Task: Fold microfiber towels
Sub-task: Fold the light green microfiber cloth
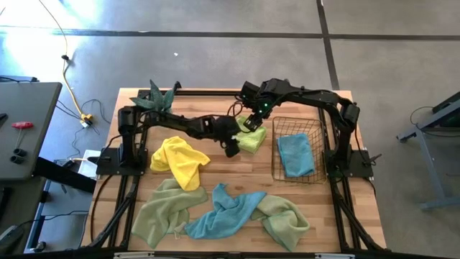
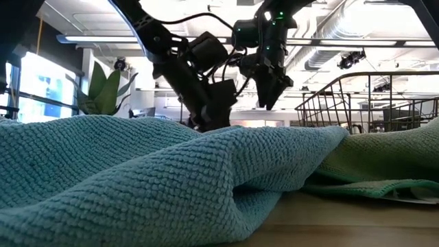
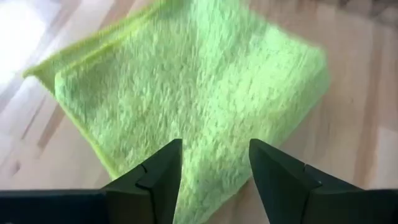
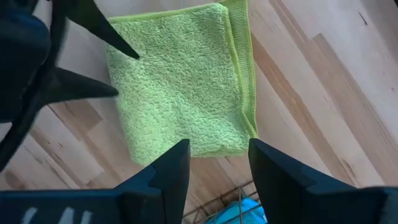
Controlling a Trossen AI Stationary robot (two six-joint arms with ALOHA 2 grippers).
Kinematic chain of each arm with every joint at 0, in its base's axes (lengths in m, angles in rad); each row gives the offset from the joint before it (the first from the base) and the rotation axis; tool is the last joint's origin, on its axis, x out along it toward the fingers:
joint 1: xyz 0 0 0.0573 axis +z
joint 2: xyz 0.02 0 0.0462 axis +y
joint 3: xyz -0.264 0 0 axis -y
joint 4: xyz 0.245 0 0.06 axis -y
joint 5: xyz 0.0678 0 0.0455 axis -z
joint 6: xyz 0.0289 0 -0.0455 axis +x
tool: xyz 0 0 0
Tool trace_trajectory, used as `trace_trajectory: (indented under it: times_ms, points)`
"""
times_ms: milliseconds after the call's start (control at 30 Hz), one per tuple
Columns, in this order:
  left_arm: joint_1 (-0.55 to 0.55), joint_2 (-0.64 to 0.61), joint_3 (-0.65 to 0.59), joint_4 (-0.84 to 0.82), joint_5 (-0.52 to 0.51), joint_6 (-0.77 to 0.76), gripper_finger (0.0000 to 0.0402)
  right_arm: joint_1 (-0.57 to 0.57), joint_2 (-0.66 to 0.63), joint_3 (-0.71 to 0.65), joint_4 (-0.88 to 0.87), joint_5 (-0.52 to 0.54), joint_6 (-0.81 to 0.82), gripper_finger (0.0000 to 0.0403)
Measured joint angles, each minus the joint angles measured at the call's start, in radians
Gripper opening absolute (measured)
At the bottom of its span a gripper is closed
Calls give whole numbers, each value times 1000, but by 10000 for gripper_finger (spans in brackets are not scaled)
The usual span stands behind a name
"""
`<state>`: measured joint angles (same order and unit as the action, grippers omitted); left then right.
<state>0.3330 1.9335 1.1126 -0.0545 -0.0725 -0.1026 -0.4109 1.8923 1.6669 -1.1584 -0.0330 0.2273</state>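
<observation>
You see the left gripper (image 3: 213, 167) open over the folded lime towel (image 3: 193, 87); nothing is held. The right gripper (image 4: 217, 163) hangs open above that towel too; the basket (image 1: 310, 129) sits just to its right.

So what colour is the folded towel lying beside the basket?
Lime green: the folded towel shows best in the right wrist view.

nubby cloth towel (image 4: 180, 87), matt wood table (image 4: 311, 93)

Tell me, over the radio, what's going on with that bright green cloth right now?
Left tool and right tool both open, hovering over folded lime towel. Towel flat beside wire basket, nothing gripped. Four unfolded towels waiting nearer the table's front edge.
</observation>
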Motion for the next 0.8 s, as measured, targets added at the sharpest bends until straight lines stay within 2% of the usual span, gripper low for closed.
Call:
trace_trajectory:
  times_ms: [467,700,800]
  points:
    - [42,-21,-49,-299,-80,33,172,2,0,0,2,0,8,158]
    - [60,-172,-60,-411,-118,58,172,2,0,0,14,0,8,158]
    - [62,-264,-60,-452,-90,53,172,3,0,0,21,-5,8,158]
